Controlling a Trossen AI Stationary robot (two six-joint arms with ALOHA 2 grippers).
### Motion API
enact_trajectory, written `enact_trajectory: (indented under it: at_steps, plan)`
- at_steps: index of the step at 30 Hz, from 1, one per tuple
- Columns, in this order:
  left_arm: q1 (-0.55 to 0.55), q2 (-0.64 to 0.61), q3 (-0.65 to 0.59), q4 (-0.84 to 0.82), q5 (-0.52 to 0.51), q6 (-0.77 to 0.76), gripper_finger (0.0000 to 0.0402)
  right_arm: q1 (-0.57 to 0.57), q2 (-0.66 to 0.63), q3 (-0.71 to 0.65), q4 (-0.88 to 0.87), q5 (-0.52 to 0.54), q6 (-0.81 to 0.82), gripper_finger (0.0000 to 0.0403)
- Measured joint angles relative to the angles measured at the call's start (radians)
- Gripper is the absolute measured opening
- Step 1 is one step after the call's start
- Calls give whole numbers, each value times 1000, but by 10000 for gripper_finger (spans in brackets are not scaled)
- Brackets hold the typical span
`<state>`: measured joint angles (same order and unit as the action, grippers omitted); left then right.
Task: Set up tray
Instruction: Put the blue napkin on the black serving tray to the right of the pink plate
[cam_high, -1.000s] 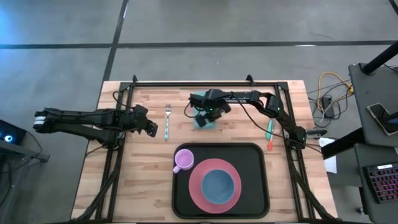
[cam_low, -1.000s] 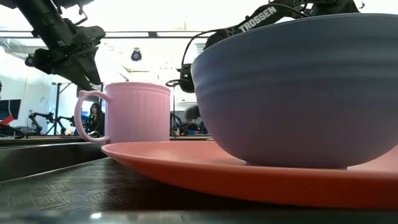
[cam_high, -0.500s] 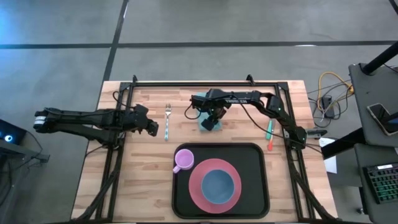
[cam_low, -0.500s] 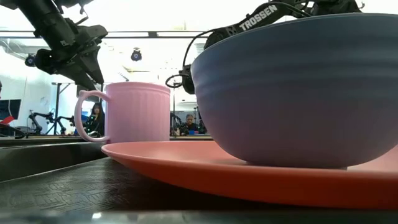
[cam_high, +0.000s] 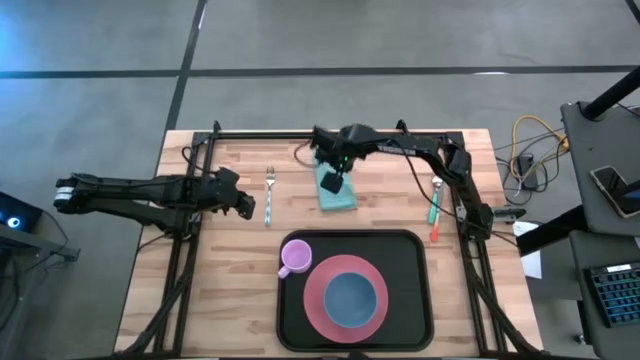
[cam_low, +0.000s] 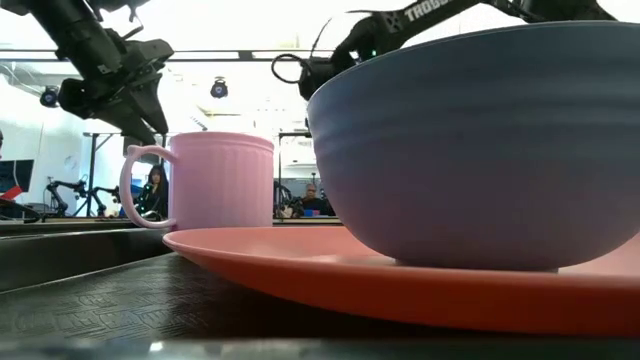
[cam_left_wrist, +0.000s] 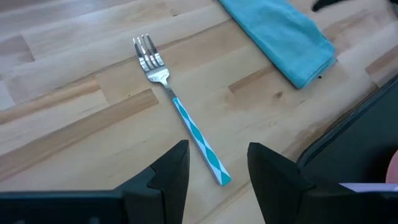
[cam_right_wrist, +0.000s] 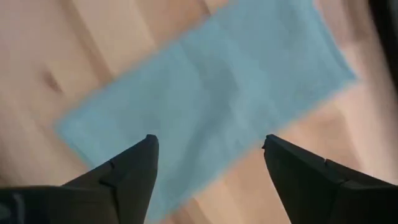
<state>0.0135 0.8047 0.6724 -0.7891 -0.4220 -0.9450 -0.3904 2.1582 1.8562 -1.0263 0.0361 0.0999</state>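
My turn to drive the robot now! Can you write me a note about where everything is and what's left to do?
Right gripper: open, above the folded teal cloth napkin on the wooden table, holding nothing.
Left gripper: open, waiting beside the fork with the teal patterned handle.
Done: large black rectangular tray holds the pink ribbed mug and the pink plate with the blue-grey bowl on it.
Left, probably: napkin, fork and the green-handled and red-handled utensils lie off the tray.

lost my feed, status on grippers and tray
Right gripper open above teal napkin, holding nothing. Left gripper open beside fork. Tray holds mug, plate, bowl. Nothing in the way.
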Motion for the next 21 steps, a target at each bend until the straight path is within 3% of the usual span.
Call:
enact_trajectory:
  at_steps: [3, 6, 9, 12, 21]
  plan:
    - [0, 0, 0, 3, 0, -4, 143, -71, 5, 9, 12, -27, 97, 261]
    - [0, 0, 0, 4, 0, -38, 143, -143, 5, 9, -11, 18, 326, 251]
    - [0, 0, 0, 11, -3, -61, 143, -214, 5, -7, -33, -39, 509, 244]
    - [2, 0, -1, 38, -6, -85, 143, -248, 5, -34, 31, -115, 558, 240]
    - [2, 0, -1, 76, -12, -176, 143, -231, 5, -36, 122, -97, 624, 222]
